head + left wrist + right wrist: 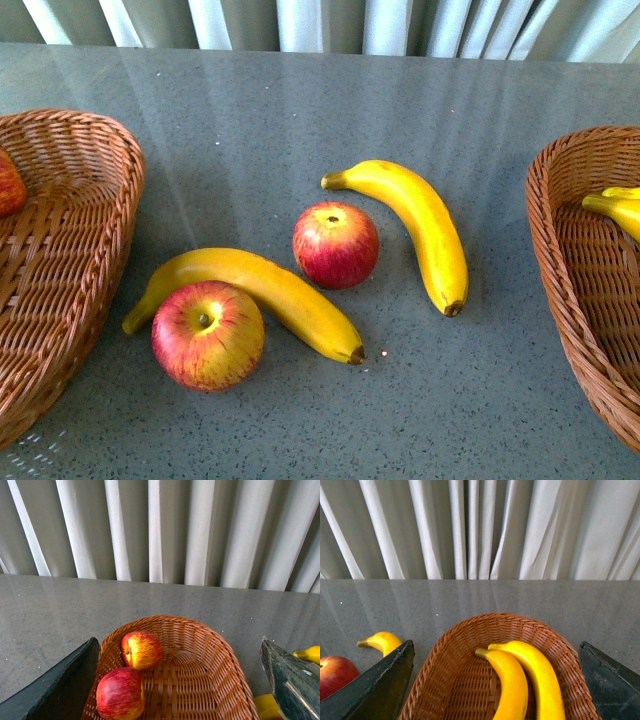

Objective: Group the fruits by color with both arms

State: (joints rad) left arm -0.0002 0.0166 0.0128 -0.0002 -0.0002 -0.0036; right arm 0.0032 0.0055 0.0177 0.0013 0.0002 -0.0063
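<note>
Wicker baskets (70, 260): apples (141, 650) left; bananas (512, 685) right

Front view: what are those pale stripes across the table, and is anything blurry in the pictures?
Front view: the stripes are the curtain mirrored in the glossy table; fruit sharp, shadows soft. Left wrist view: apples crisp, near fingers dark, slightly soft. Right wrist view: bananas crisp, fingers likewise.
</note>
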